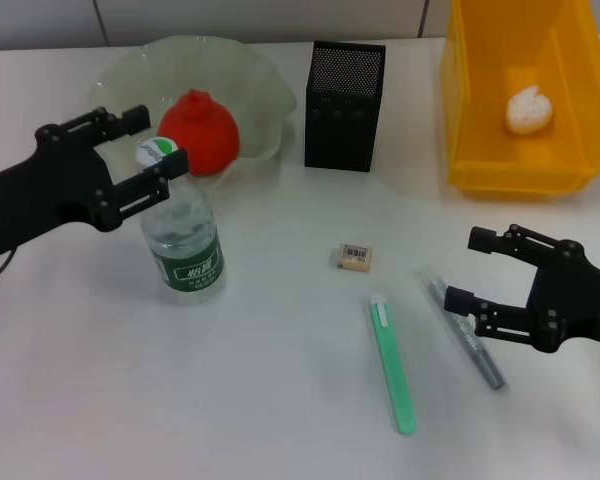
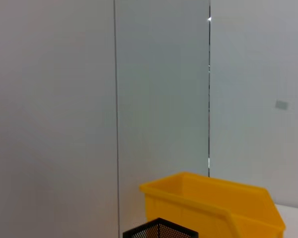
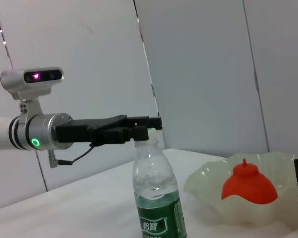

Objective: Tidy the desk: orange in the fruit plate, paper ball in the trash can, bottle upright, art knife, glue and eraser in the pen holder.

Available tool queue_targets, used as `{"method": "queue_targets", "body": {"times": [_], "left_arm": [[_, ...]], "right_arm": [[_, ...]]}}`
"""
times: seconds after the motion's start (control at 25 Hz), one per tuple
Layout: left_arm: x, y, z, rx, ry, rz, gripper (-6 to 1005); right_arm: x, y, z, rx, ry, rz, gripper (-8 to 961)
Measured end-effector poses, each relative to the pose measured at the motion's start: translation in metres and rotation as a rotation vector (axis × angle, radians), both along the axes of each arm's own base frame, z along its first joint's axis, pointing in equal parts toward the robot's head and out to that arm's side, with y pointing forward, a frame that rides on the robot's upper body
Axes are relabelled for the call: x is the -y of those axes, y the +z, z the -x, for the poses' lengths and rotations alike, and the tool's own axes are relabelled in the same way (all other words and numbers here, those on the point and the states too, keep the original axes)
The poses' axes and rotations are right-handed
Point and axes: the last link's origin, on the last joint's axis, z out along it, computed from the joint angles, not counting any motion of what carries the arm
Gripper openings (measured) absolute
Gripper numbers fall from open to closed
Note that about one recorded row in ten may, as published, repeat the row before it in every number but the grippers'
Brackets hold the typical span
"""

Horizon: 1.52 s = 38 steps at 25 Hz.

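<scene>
Three of the six items appear settled. The orange (image 1: 200, 133) lies in the fruit plate (image 1: 262, 80), the paper ball (image 1: 529, 110) rests inside the yellow trash can (image 1: 480, 90), and the bottle (image 1: 183, 238) stands upright on the desk (image 1: 280, 400), just in front of the plate.

Left gripper (image 1: 152, 145) sits at the bottle's cap, fingers spread to either side of it; no firm grasp is evident, so I judge it released.

Outstanding: the eraser (image 1: 353, 257), the green art knife (image 1: 392, 362) and the grey glue stick (image 1: 467, 334) all lie flat on the desk, well apart from the black mesh pen holder (image 1: 345, 92), which shows nothing inside.

Right gripper (image 1: 470, 270) hovers unclenched and empty, directly over the glue stick, likely the next pick.
</scene>
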Motion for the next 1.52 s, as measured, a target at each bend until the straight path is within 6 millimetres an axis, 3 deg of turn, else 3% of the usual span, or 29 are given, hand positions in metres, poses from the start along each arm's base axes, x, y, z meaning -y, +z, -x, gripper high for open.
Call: {"method": "queue_targets", "body": {"times": [0.08,0.28,0.4,0.56,0.72,0.88,1.08,1.52], "left_arm": [[0.000,0.004,-0.001,0.005,-0.009,-0.011,504],[0.008,0.034,0.000,0.010,-0.039,-0.088,764],[0.020,0.047,0.007,0.006,-0.026,-0.129,778],[0.039,0.041,0.009,0.011,-0.077,-0.072,796],[0.055,0.009,0.010,-0.015,-0.176,0.049,801],[0.061,-0.024,0.013,-0.034,-0.232,0.134,801],[0.058,-0.037,0.015,-0.007,-0.219,0.166,801],[0.051,-0.042,0.014,-0.021,-0.214,0.171,801]], "right_arm": [[-0.001,0.001,0.001,-0.002,-0.001,0.003,833],[-0.010,0.023,0.011,0.019,-0.015,0.010,833],[-0.019,0.050,0.025,0.058,-0.034,0.002,833],[-0.037,0.079,0.049,0.179,-0.157,0.066,833],[-0.054,0.088,0.075,0.458,-0.359,0.143,833],[-0.061,0.066,0.106,0.665,-0.452,0.227,833],[-0.057,0.019,0.134,0.774,-0.443,0.322,832],[-0.059,-0.049,0.144,0.822,-0.393,0.358,832]]}}
